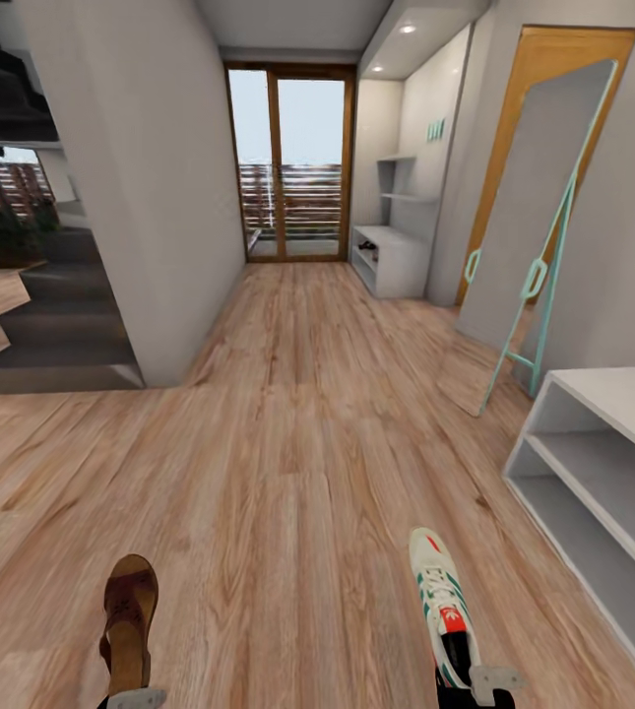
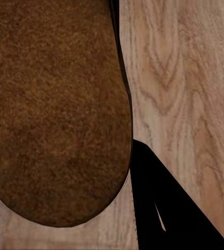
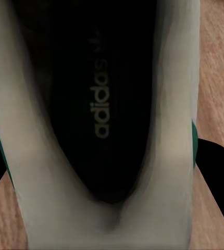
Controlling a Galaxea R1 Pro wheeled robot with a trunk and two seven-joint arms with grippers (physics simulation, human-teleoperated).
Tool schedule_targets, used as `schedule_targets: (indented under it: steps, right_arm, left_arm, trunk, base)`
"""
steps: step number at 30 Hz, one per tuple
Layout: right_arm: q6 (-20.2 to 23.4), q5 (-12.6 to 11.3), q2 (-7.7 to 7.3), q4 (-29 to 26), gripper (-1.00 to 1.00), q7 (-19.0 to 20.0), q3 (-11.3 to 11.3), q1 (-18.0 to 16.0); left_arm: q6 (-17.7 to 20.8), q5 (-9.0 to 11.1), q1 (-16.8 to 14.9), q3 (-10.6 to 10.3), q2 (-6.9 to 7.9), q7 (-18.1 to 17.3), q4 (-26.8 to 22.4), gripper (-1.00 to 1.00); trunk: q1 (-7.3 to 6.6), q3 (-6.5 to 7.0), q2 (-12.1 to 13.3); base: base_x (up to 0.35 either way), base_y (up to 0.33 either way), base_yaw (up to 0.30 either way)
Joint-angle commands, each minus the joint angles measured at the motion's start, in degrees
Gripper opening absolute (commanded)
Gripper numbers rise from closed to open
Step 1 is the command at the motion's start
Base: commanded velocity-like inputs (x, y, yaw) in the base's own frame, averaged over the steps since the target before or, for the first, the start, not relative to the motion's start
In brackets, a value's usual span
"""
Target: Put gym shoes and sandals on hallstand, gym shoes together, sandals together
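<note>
Insole text: the word "adidas" is showing in pale lowercase letters on the dark insole of the gym shoe point(image 3: 99, 99), in the right wrist view.
Insole logo: a faint trefoil mark is sitting just beside the word; its detail is too dim to read.
Tongue label: a red patch on the tongue of the gym shoe in the head view is carrying a white mark, too small to read.
Wall letters: teal shapes point(image 1: 436, 129) are standing on the far wall; they are not legible.

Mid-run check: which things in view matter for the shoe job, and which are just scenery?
Job:
brown woven-leather sandal, at the left tool
white green-striped gym shoe, at the right tool
pale grey two-tier shoe rack
wood-plank floor
far grey rack

Scenery:
teal-framed leaning mirror
</note>
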Motion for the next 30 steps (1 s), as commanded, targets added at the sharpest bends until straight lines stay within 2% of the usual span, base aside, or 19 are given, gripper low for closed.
schedule_targets:
  steps: [1, 30]
  right_arm:
    - [-0.16, 0.61, 0.05, 0.06, -1.0, -0.23, -0.3, -0.04]
    - [-0.18, 0.53, 0.05, 0.2, -1.0, -0.23, -0.3, -0.04]
  left_arm:
    - [-0.15, -0.37, -0.04, 0.22, -0.02, 0.03, 0.04, -1.0]
    - [-0.13, -0.37, -0.04, 0.22, -0.01, 0.03, 0.04, -1.0]
  trunk:
    - [0.02, -0.05, -0.02]
    - [0.02, -0.05, -0.02]
  base:
    - [0.336, 0.0, 0.0]
    - [0.336, 0.0, 0.0]
